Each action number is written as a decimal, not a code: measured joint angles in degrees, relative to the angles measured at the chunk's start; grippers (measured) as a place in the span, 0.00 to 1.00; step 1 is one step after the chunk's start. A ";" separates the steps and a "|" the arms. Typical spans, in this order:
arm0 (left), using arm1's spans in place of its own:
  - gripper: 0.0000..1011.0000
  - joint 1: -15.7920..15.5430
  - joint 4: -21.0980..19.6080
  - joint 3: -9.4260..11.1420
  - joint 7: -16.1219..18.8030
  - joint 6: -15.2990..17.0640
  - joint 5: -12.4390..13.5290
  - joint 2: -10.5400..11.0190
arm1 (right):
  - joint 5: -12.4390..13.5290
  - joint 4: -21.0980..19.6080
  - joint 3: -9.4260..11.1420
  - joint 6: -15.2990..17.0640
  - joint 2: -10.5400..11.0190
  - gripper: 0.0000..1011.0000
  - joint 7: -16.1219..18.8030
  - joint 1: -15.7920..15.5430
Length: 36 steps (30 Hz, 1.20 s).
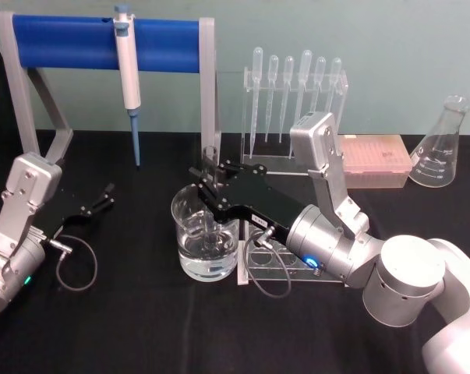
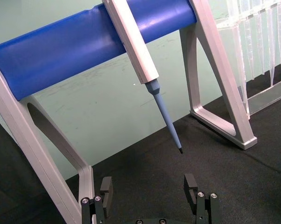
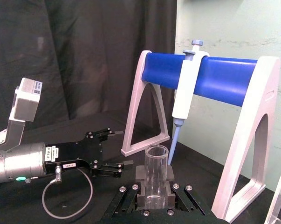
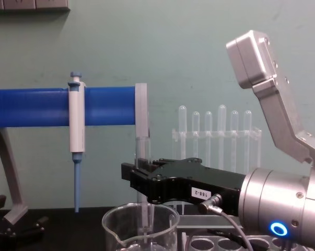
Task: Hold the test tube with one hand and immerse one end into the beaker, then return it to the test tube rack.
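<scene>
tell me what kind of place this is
Probably a lab bench: a pipettor on a blue stand, racked plastic pipettes, a conical flask. The right pincer holds a test tube in a beaker; the left pincer rests on the left.

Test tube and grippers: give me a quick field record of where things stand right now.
test tube: upright, lower end inside the beaker
right gripper: shut on test tube, above beaker
left gripper: open, idle, off to the left
test tube rack: beside beaker, on its right
immersion depth: cannot tell
</scene>
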 joint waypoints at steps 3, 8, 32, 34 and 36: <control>0.99 0.00 0.00 0.00 0.00 0.00 0.00 0.00 | 0.00 0.00 0.00 0.00 0.00 0.23 0.00 0.00; 0.99 0.00 0.00 0.00 0.00 0.00 0.00 0.00 | 0.00 0.00 0.00 0.00 0.00 0.23 0.00 0.00; 0.99 0.00 0.00 0.00 0.00 0.00 0.00 0.00 | 0.00 0.00 0.00 0.00 0.00 0.22 0.00 0.00; 0.99 0.00 0.00 0.00 0.00 0.00 0.00 0.00 | 0.00 0.00 0.00 0.00 0.00 0.23 0.00 0.00; 0.99 0.00 0.00 0.00 0.00 0.00 0.00 0.00 | 0.00 0.00 0.00 0.00 0.00 0.23 0.00 0.00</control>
